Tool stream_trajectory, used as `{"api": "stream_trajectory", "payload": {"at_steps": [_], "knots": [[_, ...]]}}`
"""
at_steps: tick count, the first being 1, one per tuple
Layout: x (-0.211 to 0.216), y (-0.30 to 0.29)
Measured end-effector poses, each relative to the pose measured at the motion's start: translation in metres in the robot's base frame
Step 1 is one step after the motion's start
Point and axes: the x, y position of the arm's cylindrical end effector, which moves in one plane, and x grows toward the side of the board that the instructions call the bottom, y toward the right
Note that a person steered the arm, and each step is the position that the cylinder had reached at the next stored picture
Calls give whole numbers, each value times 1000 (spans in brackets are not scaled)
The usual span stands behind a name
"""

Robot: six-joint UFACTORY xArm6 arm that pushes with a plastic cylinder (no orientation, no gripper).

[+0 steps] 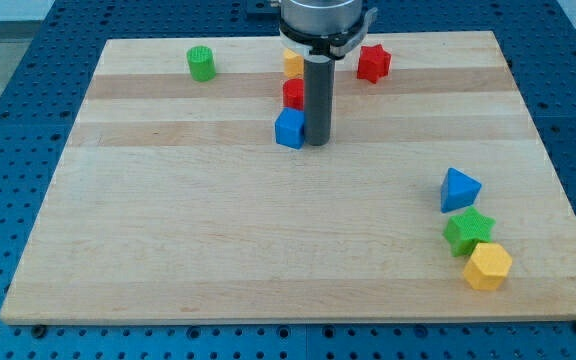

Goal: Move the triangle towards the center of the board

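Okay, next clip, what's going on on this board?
A single robot arm ending in a dark rod is working on a wooden board scattered with small coloured blocks. My tip sits near the view's top centre, right beside a blue cube, with a red block and a yellow block just behind it. The blue triangle, the block to be moved, lies untouched at the view's lower right, next to a green star and a yellow hexagon.
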Motion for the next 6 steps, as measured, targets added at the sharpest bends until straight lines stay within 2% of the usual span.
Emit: {"api": "stream_trajectory", "payload": {"at_steps": [3,4,5,6], "knots": [[-21,3],[-19,39],[5,160],[60,243]]}}
